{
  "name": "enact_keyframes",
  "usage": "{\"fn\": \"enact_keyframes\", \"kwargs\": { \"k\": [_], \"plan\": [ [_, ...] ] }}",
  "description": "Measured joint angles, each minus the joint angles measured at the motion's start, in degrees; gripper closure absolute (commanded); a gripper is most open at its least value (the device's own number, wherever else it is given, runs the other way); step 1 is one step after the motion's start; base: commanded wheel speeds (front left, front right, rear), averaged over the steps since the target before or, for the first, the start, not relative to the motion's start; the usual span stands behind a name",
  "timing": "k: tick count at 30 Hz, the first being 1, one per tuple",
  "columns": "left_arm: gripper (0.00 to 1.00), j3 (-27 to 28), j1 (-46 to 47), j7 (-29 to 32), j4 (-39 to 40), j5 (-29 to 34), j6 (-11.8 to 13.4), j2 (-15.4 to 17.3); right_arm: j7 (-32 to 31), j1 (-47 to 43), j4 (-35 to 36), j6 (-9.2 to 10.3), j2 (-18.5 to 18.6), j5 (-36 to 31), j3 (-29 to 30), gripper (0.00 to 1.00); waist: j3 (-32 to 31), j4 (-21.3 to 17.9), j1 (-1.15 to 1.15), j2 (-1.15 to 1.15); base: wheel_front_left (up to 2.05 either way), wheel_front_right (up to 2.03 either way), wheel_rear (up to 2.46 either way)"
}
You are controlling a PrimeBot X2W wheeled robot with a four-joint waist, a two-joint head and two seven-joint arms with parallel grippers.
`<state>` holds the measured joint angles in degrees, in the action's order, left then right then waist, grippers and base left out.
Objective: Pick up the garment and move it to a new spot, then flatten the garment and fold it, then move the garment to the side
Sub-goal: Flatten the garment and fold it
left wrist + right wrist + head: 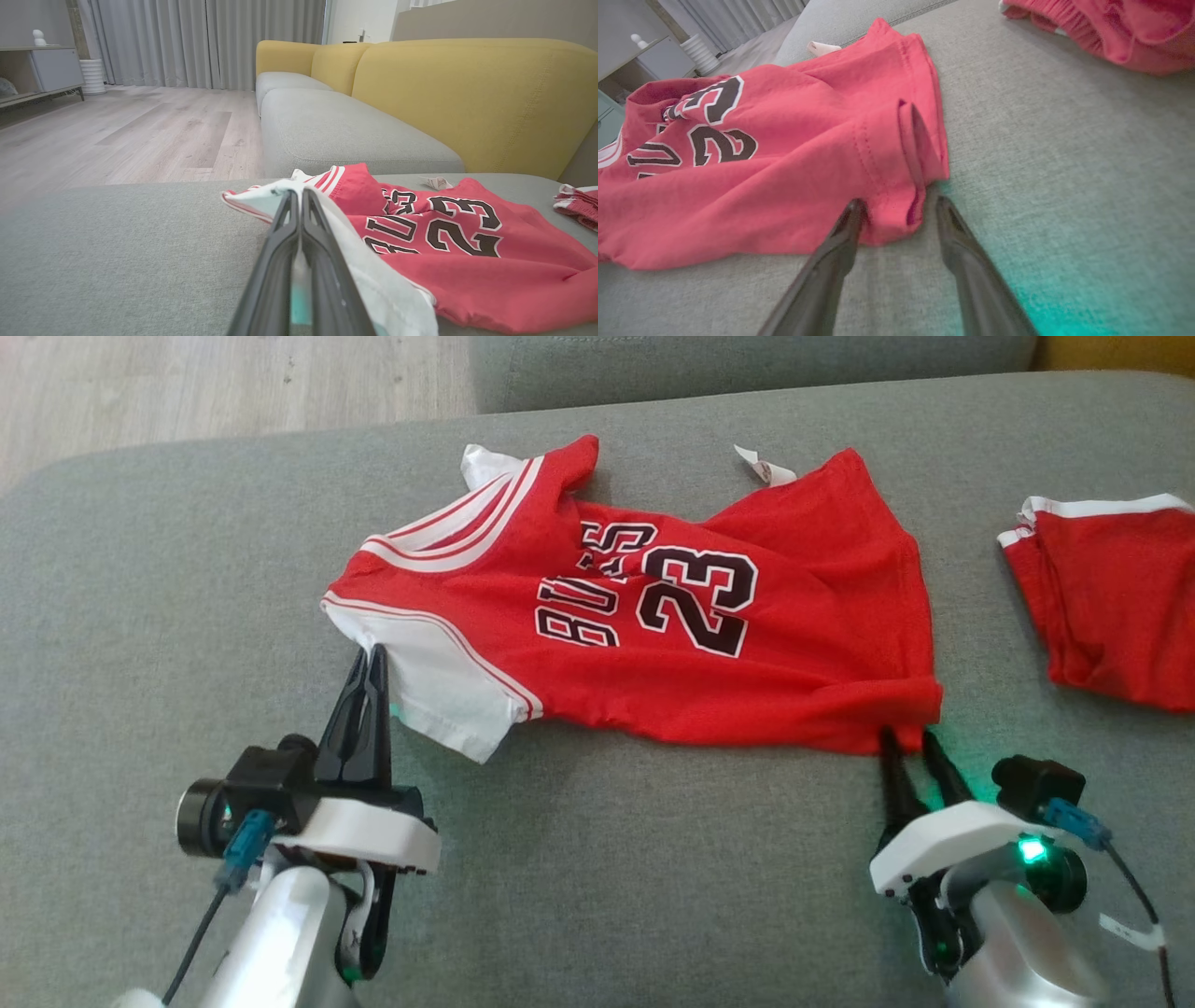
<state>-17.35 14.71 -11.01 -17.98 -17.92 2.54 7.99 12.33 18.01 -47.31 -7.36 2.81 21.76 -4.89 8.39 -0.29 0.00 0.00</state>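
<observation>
- Shirt point(653, 644): red, with white sleeves, striped trim and the number 23 in black. It lies spread and rumpled on the grey sofa seat point(607, 859), stretching from the left fingers across to the right fingers and away beyond both sets of tips.
- Left fingers point(366, 709): pressed together, pinching the white sleeve edge at the shirt's near corner. In the left wrist view the white cloth drapes over the right side of the closed fingers point(280, 261), and a pale strip shows between them.
- Right fingers point(898, 775): spread apart, with the tips at the shirt's near hem corner. In the right wrist view the folded hem corner sits between the two tips point(831, 270). The cloth is not clamped.
- Tag point(764, 467): white, at the shirt's far edge, well beyond the right fingers.
- Second garment point(1111, 607): red with a white band, on the same seat. It is off to the outer side of the right fingers and apart from the shirt.
- Backrest point(467, 93): yellow, beyond the left fingers to their right.
- Floor point(117, 135): pale wood, beyond the left fingers to their left, with grey curtains point(187, 42) behind it.
</observation>
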Motion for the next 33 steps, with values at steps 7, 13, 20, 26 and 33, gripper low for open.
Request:
{"fn": "enact_keyframes", "kwargs": {
  "k": [7,13,20,26,33],
  "plan": [
    [1.00,0.0,0.0,0.4,0.2,-0.1,0.6,0.6,0.8,0.8,-1.2,0.00,0.1,1.3,-2.5,1.00,-0.5,-0.4,0.00,0.00,0.00,0.00,0.00],
    [1.00,1.4,-1.2,0.2,1.3,-2.0,0.7,0.8,1.5,0.2,6.1,0.00,0.1,6.0,-5.0,1.00,-2.2,-1.6,0.00,0.00,0.00,0.00,0.00],
    [1.00,3.3,-1.7,1.0,6.3,-6.5,-0.3,0.8,1.6,-1.0,20.1,0.00,0.1,5.0,-3.0,1.00,-5.1,-2.8,0.00,0.00,0.00,0.00,0.00],
    [1.00,5.3,0.6,4.5,13.5,-9.6,-0.6,1.8,-3.6,-0.5,33.4,0.00,0.1,-1.5,-0.2,1.00,-7.6,-3.3,0.00,0.00,0.00,0.00,0.00],
    [1.00,8.3,8.3,9.0,21.9,-12.5,-0.3,2.8,-8.8,4.0,43.3,0.00,0.3,-5.9,1.8,1.00,-9.8,-2.8,0.00,0.00,0.00,0.00,0.00]
  ]
}}
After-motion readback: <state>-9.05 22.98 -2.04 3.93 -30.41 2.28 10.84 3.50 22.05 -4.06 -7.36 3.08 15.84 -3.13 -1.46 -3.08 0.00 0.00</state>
